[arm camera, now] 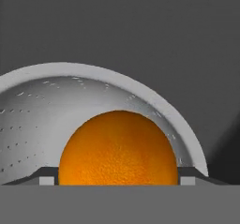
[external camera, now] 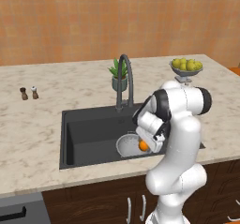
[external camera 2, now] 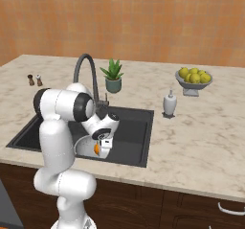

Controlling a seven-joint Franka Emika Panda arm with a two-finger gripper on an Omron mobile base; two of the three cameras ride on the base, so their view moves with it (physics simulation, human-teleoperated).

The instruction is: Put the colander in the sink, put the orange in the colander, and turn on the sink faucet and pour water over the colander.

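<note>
So from where I'm driving this, the thing that matters is how the orange [arm camera: 118,148] sits against the fingers [arm camera: 47,178]. In the hand view it's dead centre between the two tips, one tip at about 9 o'clock of the fruit and the other at 3 o'clock, both right up against its sides. The fingers are spread wide and the orange fills the whole gap, so I read it as gripped, though I can't tell whether the pads are truly pressing or just beside the skin. It's round, so there's no long axis to line up.

Behind and around the orange is the white perforated wall of the colander [arm camera: 42,115], its rim arching from 9 over 12 to 3 o'clock. So the fruit is inside or just over the bowl.

From the left base view the colander [external camera: 127,145] is down in the black sink [external camera: 89,134], near the front edge, with the gripper [external camera: 149,145] at its 3 o'clock side and the orange [external camera: 143,145] in it. The faucet [external camera: 124,80] stands at 12 o'clock of the colander, back on the table [external camera: 33,129].

My guess: next is letting go, then the tap.
</note>
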